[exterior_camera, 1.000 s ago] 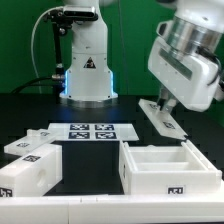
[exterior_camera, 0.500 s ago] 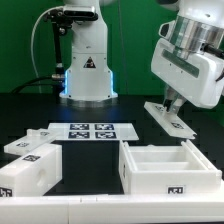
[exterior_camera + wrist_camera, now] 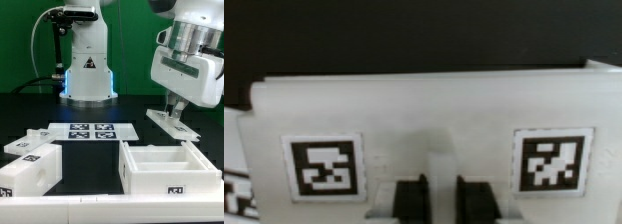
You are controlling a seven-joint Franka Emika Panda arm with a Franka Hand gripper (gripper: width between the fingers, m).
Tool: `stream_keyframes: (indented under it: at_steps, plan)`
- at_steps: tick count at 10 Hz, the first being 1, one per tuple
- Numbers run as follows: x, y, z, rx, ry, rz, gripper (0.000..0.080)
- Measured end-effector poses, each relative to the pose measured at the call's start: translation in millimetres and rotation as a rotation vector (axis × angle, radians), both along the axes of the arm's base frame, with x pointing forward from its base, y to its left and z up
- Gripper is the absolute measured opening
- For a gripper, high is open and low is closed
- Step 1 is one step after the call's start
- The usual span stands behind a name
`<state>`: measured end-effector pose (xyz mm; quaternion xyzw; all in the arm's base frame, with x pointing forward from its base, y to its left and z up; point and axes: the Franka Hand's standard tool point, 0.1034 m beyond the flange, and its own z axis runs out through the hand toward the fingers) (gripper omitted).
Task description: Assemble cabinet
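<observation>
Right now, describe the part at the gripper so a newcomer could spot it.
Find the big open-topped box at the front of the exterior view's right. Just behind it, in the gripper, is a thin flat panel. Its neighbours are boxes; this is a slim slab, with two tags.

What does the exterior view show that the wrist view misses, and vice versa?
Only exterior: the open cabinet box, a smaller box, the whole marker board and the white pedestal. Only wrist: a close view of the broad face of the panel, with two tags side by side. Both: the pincer closed on that panel.
</observation>
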<state>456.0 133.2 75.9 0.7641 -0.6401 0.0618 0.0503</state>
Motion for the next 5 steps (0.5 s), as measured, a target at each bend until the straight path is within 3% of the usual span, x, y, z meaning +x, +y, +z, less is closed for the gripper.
stream_keyframes:
  at_steps: [1,5]
  plan:
    - [-3.2,-6.3,-2.3,0.008,-0.015,-0.017,0.0062]
    - [-6.2,-2.8,-6.2,0.026,-0.001,-0.007,0.0062]
